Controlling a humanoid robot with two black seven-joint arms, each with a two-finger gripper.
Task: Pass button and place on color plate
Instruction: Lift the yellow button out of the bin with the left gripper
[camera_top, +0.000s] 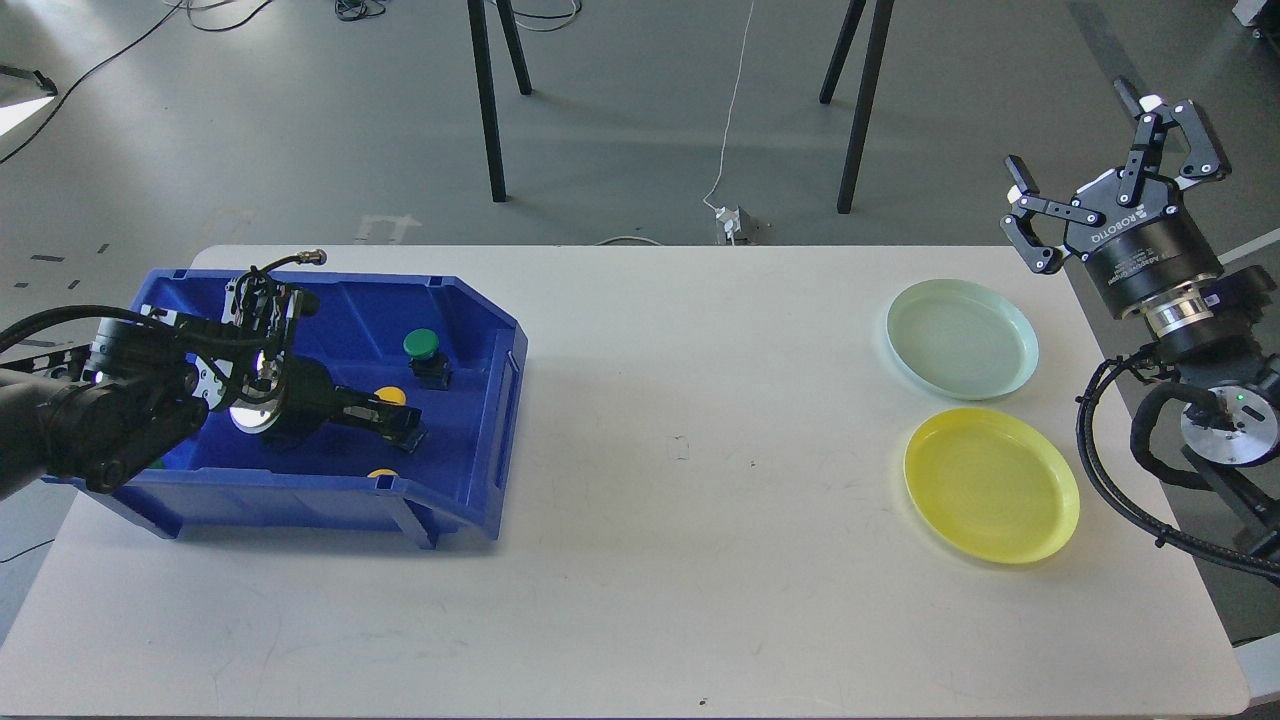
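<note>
**Early stage: the pick is under way, both plates still bare**

Start with your left gripper, at the left of the frame, down inside the blue bin. Its fingers sit around a yellow button, whose cap shows just above them. The view is dark and crowded there, so you cannot tell whether the fingers have closed on it or only bracket it. Treat the grasp as unconfirmed.

Moving outward in the bin, a green button stands just above and to the right of the gripper, apart from it. A second yellow cap peeks out at the bin's lower wall, mostly hidden.

At the upper right of the frame, your right gripper hangs off the table's edge with its fingers spread wide and nothing between them. That looks like a ready pose for the handover.

Below and left of it, the pale green plate and the yellow plate lie one beyond the other on the white table, neither holding anything.

In my judgement almost everything remains: secure and lift a button, carry it toward mid-table, pass it to the right gripper, then set it on the plate of matching colour.
</note>
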